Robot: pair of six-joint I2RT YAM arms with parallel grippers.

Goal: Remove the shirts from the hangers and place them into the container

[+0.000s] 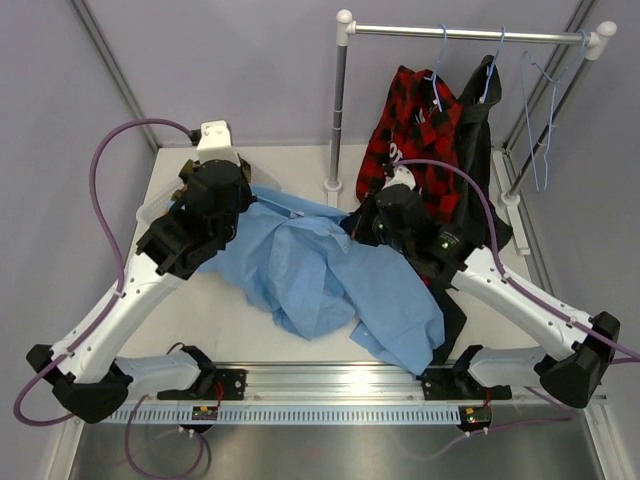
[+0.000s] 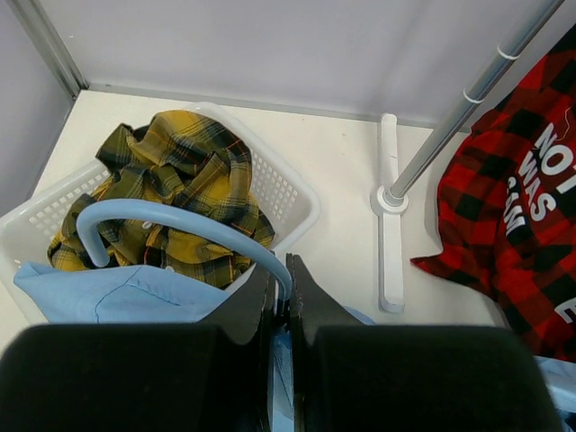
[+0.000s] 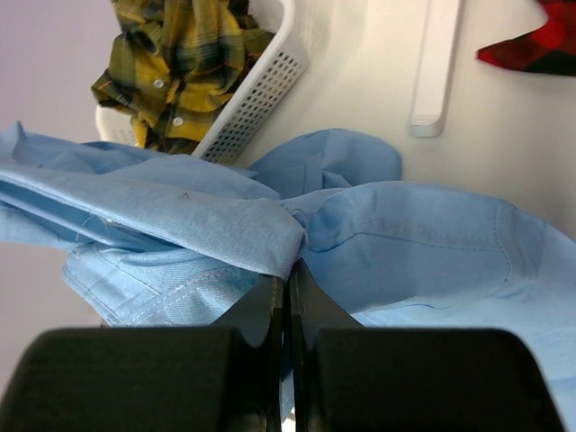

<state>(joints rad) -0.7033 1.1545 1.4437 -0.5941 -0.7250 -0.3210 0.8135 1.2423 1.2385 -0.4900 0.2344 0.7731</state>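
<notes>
Light blue shirt off the rail, both claws closed.
Top view: light blue shirt hangs bunched between the two grippers above the table; red plaid shirt and black shirt hang on the rail. Left wrist: left gripper pinched tight on a hanger; the container beyond holds the yellow plaid shirt. Right wrist: right gripper clamped tight on a light blue fold.

White print on the red-and-black plaid shirt, right of the rail's post: "NOT"; "WAS"; the remaining letters are cut off.
</notes>
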